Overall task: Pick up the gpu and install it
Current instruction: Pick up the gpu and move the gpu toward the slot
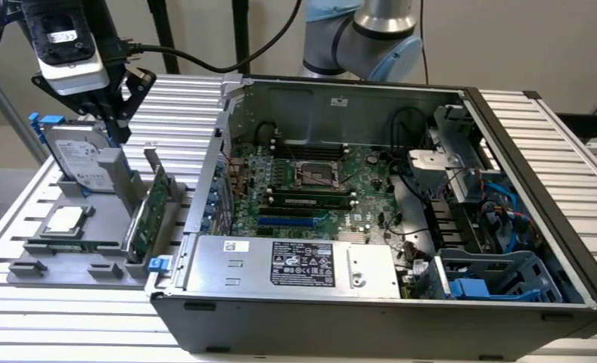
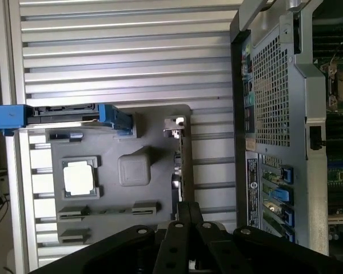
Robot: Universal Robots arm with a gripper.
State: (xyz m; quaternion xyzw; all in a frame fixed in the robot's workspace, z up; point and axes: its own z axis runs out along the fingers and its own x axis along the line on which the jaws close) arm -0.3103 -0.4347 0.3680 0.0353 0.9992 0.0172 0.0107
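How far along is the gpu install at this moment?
Nothing looks done yet: the gpu stands upright in the grey tray beside the open case. The hand hovers above the tray, near the hard drive, clear of the gpu. Left: the pickup and seating it on the motherboard.

The gray tray [image 1: 46,261] is hiding the lower edge of the gpu [image 1: 158,203] standing in its slot; above the tray, the gripper [image 2: 188,206], fingers together, is covering one end of the card, and the picture's edge is cutting off the arm [image 1: 369,34].
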